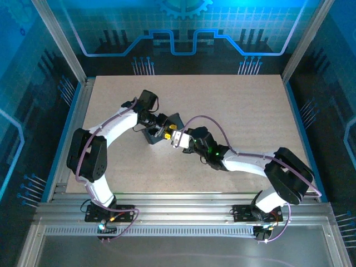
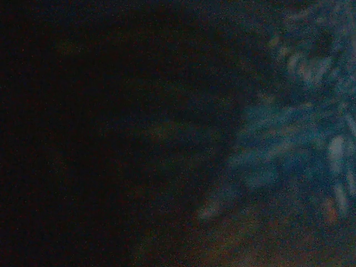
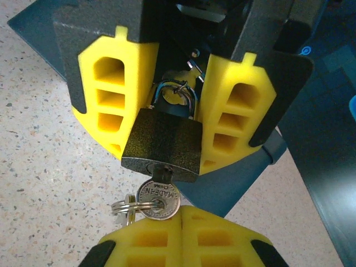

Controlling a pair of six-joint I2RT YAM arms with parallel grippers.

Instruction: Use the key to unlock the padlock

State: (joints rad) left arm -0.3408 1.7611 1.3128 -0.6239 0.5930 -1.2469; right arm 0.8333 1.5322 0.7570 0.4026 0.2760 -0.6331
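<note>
The dark grey padlock [image 3: 164,142] hangs keyhole-down between the yellow fingers [image 3: 114,94] of my left gripper [image 3: 167,151], which is shut on its sides. Its shackle [image 3: 177,94] stands shut above the body. The silvery key [image 3: 158,199] is pushed into the keyhole, with a ring [image 3: 123,207] hanging from its round head. Just below the key head, my right gripper [image 3: 182,216] has its yellow pads pressed together with no gap. From above, the left gripper [image 1: 164,131] and the right gripper [image 1: 176,139] meet tip to tip over mid-table. The left wrist view is dark and blurred.
A dark blue angular block [image 3: 245,178] sits right behind the padlock, under the left gripper [image 1: 151,135]. The speckled beige tabletop [image 1: 239,105] spreads around both arms, bounded by aluminium rails and blue panels.
</note>
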